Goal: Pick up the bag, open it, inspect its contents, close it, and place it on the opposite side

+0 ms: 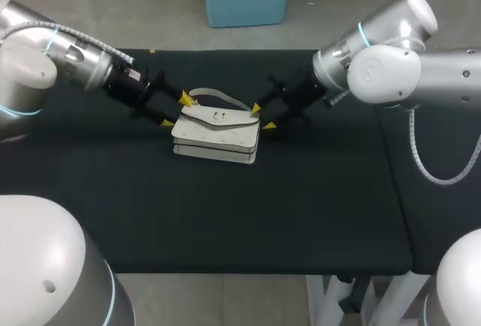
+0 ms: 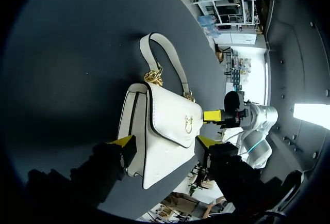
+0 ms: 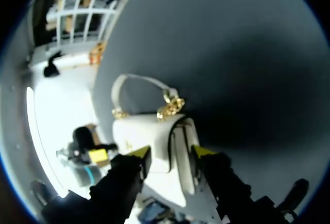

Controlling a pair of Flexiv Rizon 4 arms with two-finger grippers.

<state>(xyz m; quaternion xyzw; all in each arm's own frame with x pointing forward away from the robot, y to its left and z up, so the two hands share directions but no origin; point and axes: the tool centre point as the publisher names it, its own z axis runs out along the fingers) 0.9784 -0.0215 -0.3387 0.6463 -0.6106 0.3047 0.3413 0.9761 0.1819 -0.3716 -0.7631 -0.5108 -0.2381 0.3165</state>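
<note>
Bag flanked by left arm and right arm, jaws spread.

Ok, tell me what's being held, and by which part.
Cannot be told: the left gripper and right gripper sit at opposite ends of the bag, but contact isn't clear.

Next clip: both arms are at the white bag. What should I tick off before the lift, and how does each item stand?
1. Bag lies flat on the table, flap closed: ok.
2. Left gripper straddles one end of the bag: ok.
3. Right gripper straddles the other end: ok.
4. Either gripper actually clamped on the bag: cannot tell.
5. Handle lies clear of both grippers: ok.
</note>
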